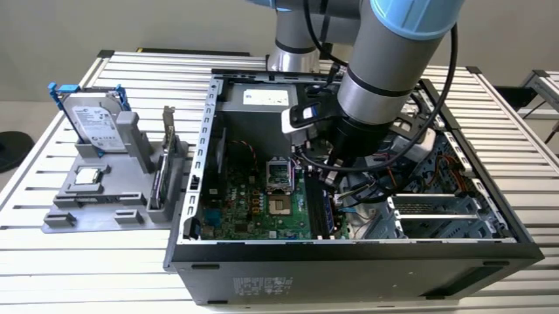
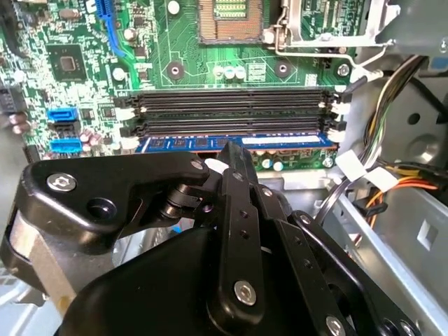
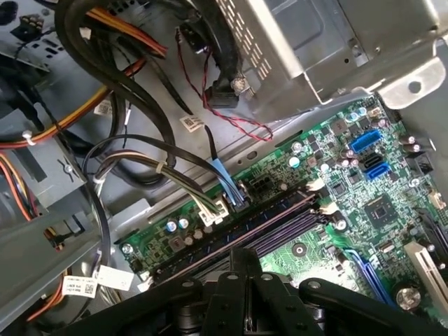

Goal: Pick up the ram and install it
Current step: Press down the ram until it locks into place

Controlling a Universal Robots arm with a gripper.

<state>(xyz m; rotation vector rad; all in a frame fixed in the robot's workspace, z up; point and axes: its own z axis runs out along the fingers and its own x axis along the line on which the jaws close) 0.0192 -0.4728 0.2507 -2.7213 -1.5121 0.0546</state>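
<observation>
In the exterior view, an open computer case (image 1: 349,255) is seen lying on a slatted metal bench (image 1: 78,261), with the arm (image 1: 384,72) reaching down into it over the green board (image 1: 262,209). The ram (image 1: 325,208) is seen as a blue strip standing on edge in a slot toward the exterior view's right of the board, directly below the arm's end. On the exterior view's left of the case, a grey holder (image 1: 105,209) is set on the bench, carrying a silver hard drive (image 1: 91,121) with blue rails and an upright card (image 1: 166,163). In the second wrist view, the black hand (image 2: 218,166) is seen just above the ram (image 2: 280,142), which is seated lengthwise in the slot nearest the hand, beside the empty black slots (image 2: 231,105). A white fingertip (image 2: 215,166) is seen at the ram's edge; the hand is clenched. In the first wrist view, the hand (image 3: 241,280) is seen over the row of slots (image 3: 273,220), with bundled cables (image 3: 126,91) and a metal cage (image 3: 315,42) lying beyond the board's edge.
</observation>
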